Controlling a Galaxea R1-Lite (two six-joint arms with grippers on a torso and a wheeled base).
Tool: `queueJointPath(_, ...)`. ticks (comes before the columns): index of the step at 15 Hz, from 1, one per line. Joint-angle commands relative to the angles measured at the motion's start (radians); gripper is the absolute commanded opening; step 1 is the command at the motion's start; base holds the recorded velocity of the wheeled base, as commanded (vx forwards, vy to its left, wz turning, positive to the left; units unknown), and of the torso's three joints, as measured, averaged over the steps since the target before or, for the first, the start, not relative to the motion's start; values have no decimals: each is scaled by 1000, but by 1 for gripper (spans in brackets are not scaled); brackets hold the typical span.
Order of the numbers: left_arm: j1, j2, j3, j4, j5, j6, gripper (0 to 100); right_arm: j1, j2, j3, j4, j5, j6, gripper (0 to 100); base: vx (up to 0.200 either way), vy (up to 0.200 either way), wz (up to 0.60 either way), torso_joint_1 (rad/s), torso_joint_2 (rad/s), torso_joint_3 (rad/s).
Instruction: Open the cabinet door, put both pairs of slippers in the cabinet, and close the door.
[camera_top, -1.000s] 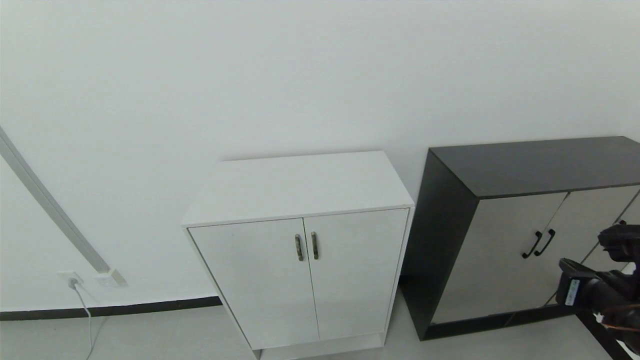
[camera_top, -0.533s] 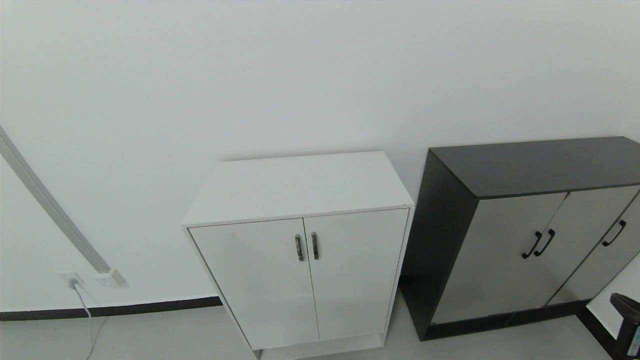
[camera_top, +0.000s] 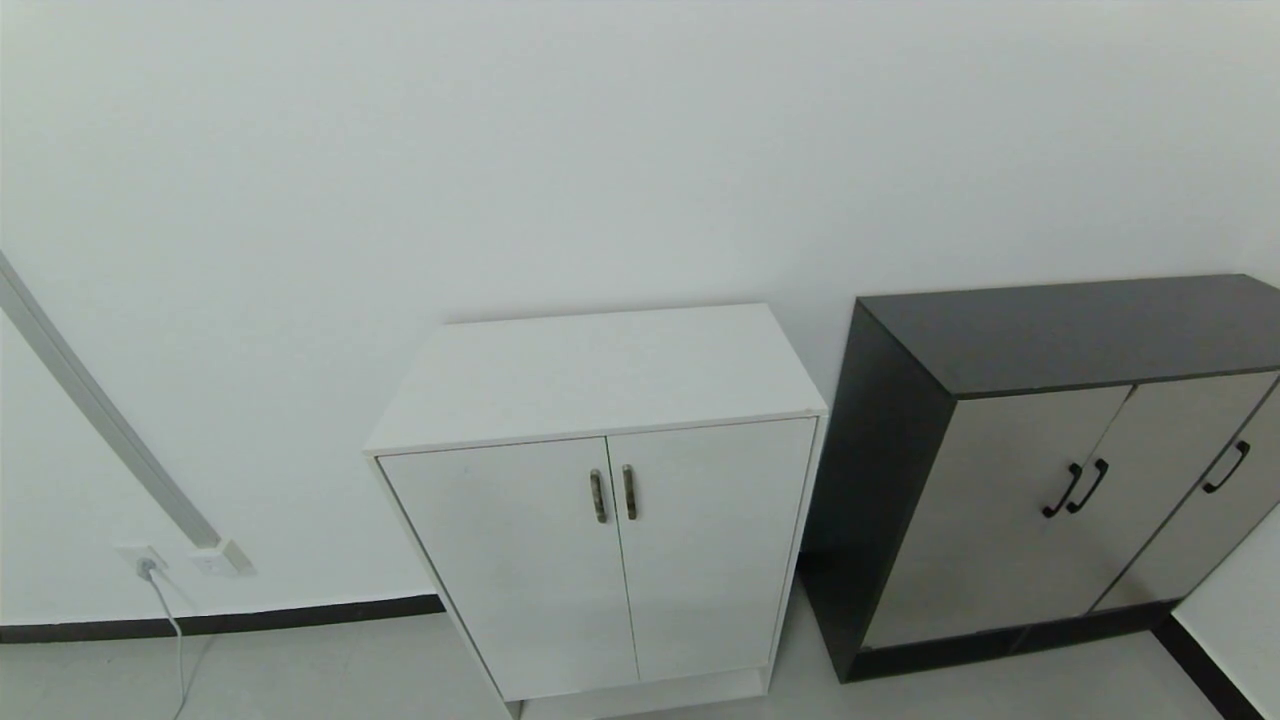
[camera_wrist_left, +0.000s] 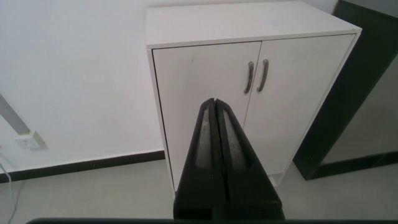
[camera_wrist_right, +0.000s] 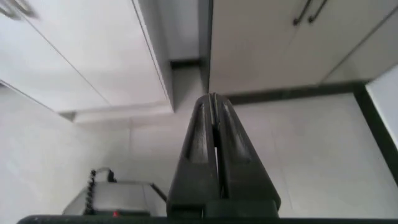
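The left gripper has its two fingers pressed flat together with nothing between them. It hangs in front of the white cabinet, pointing at its front and apart from it. The right gripper is clenched the same way, empty, low over the floor before the gap where the white cabinet meets its neighbour.

The white cabinet stands with its back to the wall. Both of its doors are shut flush. The two upright metal handles sit side by side at the seam between them, near the top.

Just beside the white cabinet, on its right, stands a wider black cabinet with grey doors, also shut, and dark curved handles. To the white cabinet's left, low on the wall, is a socket with a lead trailing down to the floor. A pale strip of trunking slants up the wall from it, and a dark skirting strip runs along the base towards the white cabinet.
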Motion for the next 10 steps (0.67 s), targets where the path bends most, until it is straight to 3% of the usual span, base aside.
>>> queueJointPath(1, 1, 0, 0, 0, 0, 0, 0, 11, -98, 0, 13, 10, -7, 0, 0, 0, 0, 0, 0, 0)
queueJointPath(10, 1, 0, 0, 0, 0, -1, 0, 69, -260, -3, 101, 40, -24, 0, 0, 0, 0, 0, 0, 0)
